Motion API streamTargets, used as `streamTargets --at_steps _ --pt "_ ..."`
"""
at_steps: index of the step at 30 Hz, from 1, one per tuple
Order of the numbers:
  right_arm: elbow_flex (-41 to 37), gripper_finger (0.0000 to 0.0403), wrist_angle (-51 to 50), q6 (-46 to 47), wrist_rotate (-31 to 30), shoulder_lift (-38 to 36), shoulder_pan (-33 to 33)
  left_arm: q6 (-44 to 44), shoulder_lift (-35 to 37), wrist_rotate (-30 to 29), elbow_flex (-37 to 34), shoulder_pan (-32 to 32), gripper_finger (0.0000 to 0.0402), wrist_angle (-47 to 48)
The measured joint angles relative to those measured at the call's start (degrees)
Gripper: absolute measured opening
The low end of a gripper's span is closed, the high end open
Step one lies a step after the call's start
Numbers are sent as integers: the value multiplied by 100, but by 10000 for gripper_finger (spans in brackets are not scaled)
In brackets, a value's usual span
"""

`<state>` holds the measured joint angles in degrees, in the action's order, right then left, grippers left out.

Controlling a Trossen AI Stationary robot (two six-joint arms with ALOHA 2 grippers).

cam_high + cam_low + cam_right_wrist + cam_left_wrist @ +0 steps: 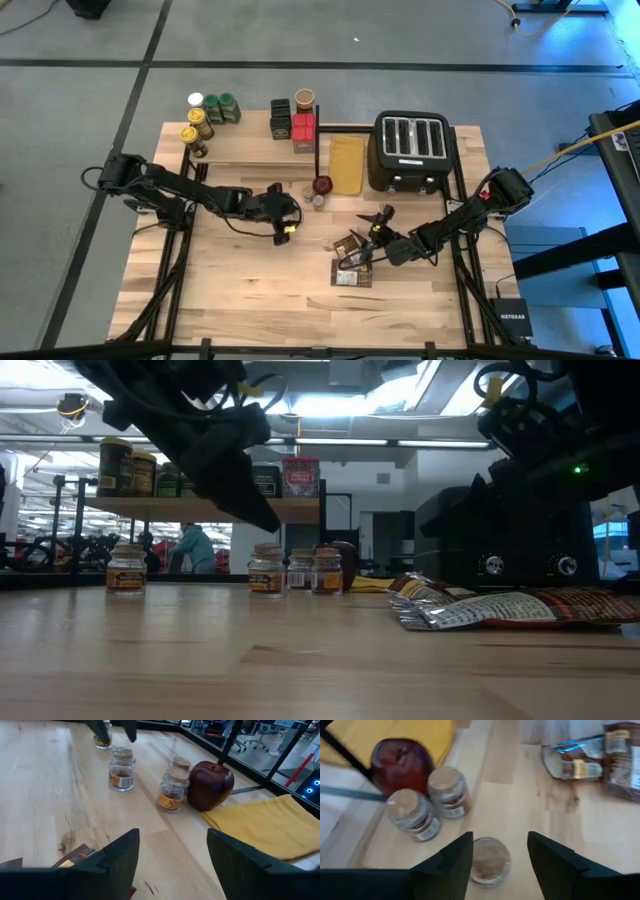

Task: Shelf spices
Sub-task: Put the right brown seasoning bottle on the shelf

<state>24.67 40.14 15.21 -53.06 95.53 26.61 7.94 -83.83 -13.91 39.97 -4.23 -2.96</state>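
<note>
No brand can be read: the jar labels show as yellow and white bands, and the print on the foil packets is too blurred to make out.

The left gripper [288,228], left of centre in the high view, hangs with its two dark fingers [451,865] spread apart and holding nothing; directly beneath the gap stands a small clear glass jar with a tan cork-like lid [490,860], not touched. Just beyond it stand two more small cork-lidded glass jars [431,802] side by side, and behind them a dark red apple-shaped object [402,762] beside a flat yellow cloth [347,163].

The right gripper [378,222], right of centre in the high view, has its fingers [112,857] parted and empty too, above a heap of flat brown and silver spice packets [354,262] lying on the table.

The raised light-wood shelf on a thin black frame [245,138] sits at the upper left of the table. On it stand dark jars with green, yellow and white lids [208,112] at its left end, and a dark tin, a red box and a brown-lidded jar [295,118] near its right end.

The surface is a pale wooden plank tabletop [240,290]; a black four-slot toaster [413,150] stands at its upper right. The floor is grey concrete. In the low view, a person in a teal top [193,547] shows far back in the room under ceiling lights.
</note>
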Motion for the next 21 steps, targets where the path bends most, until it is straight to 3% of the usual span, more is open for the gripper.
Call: streamTargets --at_steps 6,10,21 --pt "2 237 -138 132 -48 0 0 218 -146 34 -2 210 230 47" --pt "4 237 -132 135 -95 0 0 363 -357 411 -2 246 257 -56" --pt "4 237 -166 150 -139 0 0 252 -748 195 -2 251 264 -165"
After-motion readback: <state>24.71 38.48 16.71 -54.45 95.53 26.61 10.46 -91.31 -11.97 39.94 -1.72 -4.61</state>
